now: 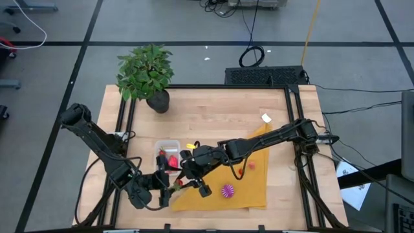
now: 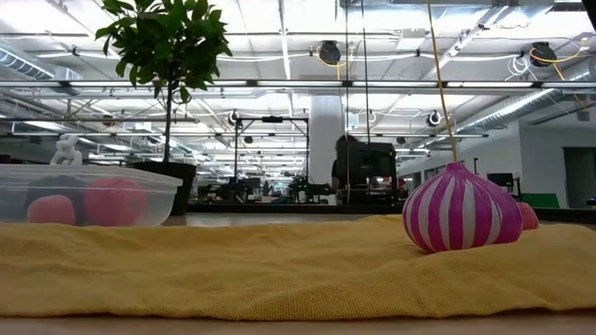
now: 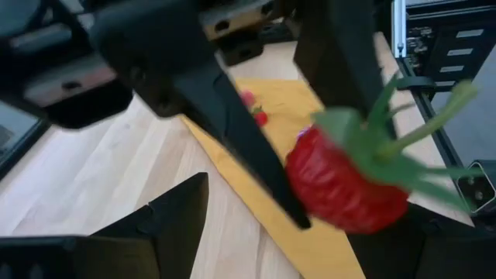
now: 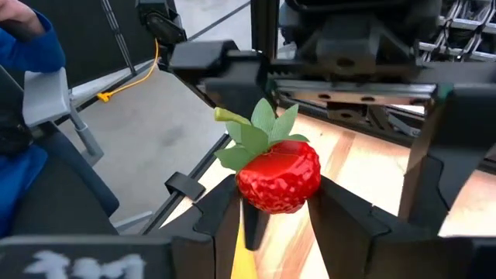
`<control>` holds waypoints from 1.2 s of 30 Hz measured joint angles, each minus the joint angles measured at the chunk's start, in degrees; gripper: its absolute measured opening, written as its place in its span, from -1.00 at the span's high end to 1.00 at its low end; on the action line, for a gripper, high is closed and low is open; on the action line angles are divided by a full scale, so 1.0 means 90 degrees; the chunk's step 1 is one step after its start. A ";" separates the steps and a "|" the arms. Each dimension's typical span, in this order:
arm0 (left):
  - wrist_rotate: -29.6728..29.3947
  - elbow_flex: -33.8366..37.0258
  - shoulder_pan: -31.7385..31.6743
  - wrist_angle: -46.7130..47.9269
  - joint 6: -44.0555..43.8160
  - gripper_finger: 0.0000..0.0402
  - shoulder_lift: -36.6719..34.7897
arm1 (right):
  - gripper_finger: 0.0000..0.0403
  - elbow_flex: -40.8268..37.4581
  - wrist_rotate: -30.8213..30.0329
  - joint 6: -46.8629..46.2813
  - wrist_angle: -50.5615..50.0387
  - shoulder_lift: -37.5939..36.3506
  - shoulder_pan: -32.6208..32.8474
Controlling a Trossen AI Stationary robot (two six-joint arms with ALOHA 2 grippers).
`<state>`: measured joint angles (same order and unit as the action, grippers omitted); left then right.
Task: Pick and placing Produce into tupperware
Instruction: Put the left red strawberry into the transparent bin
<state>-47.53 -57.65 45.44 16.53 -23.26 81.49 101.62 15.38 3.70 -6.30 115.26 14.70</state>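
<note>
My right gripper [image 4: 279, 225] reaches in from the table's right and is shut on a red toy strawberry [image 4: 277, 177] with green leaves. It holds it in the air near the yellow cloth's left edge [image 1: 176, 184]. My left gripper [image 1: 165, 193] faces it from the left, open. Its fingers stand on either side of the strawberry [image 3: 345, 186]; I cannot tell whether they touch it. The clear tupperware [image 1: 167, 153] stands just beyond, on its base, with red and pink produce inside. A magenta round piece [image 1: 227, 190] and two small red and pink pieces [image 1: 244, 169] lie on the cloth. My right gripper pinches the strawberry's red body [image 4: 263, 203] between its two fingers [image 4: 341, 221], one on each side. The fingers come nearly level from the table's right side, slanting a little down. The strawberry is lifted clear, its leafy top turned away from the fingers.
The mustard-yellow cloth [image 1: 249, 194] covers the table's near right part. A potted plant [image 1: 147, 74] stands at the far left corner. In the low view the magenta striped piece [image 2: 461, 209] sits on the cloth, right of the tupperware [image 2: 84, 191]. Metal rails [image 1: 291, 129] frame the tabletop.
</note>
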 joint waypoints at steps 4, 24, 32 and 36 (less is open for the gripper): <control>0.0001 0.0000 0.0043 -0.0105 0.0221 -0.40 -0.0002 | 0.33 0.0000 0.0000 0.0000 -0.0047 0.0000 0.0000; -0.0837 0.0000 0.0531 0.1510 0.0438 -0.40 -0.0007 | 0.33 0.0000 0.0000 -0.0166 -0.0190 0.0000 -0.0015; -0.0973 0.0000 0.0555 0.1870 0.0443 -0.40 -0.0010 | 0.33 0.0000 0.0000 -0.0636 -0.0236 0.0002 -0.0143; -0.1069 0.0000 0.0557 0.1872 0.0620 -0.40 -0.0010 | 0.33 -0.0051 0.0048 -0.0999 -0.0231 0.0002 -0.0210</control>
<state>-57.14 -57.65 50.46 33.38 -17.68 81.41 101.17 15.81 -5.29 -8.38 115.28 12.81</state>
